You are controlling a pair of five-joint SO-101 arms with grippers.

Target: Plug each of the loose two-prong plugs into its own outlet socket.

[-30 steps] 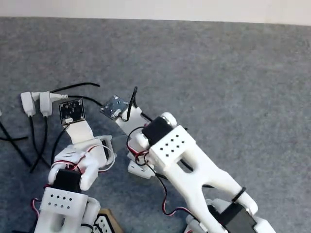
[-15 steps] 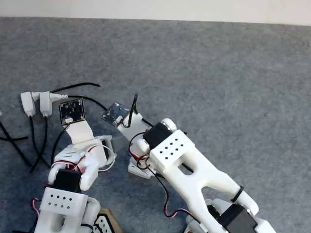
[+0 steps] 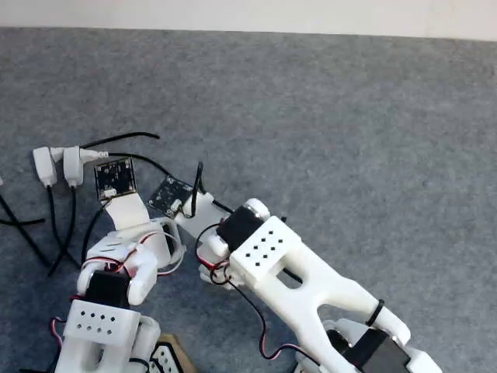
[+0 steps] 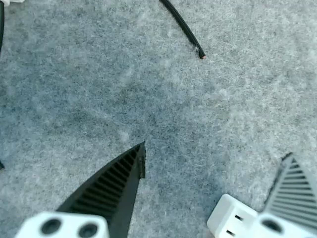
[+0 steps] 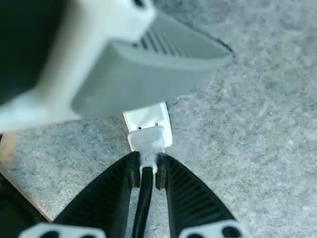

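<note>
Left wrist view: carpet point(image 4: 198, 144) between spread fingers point(image 4: 115, 182)

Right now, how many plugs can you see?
3: two plugs side by side at the table's far left, one in the right gripper, at a socket. More may hide under the arms.

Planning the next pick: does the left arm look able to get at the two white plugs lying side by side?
Probably yes. The left gripper is open, the white plugs lie close by on carpet, and the right gripper, shut on its own plug, is on the other side.
</note>
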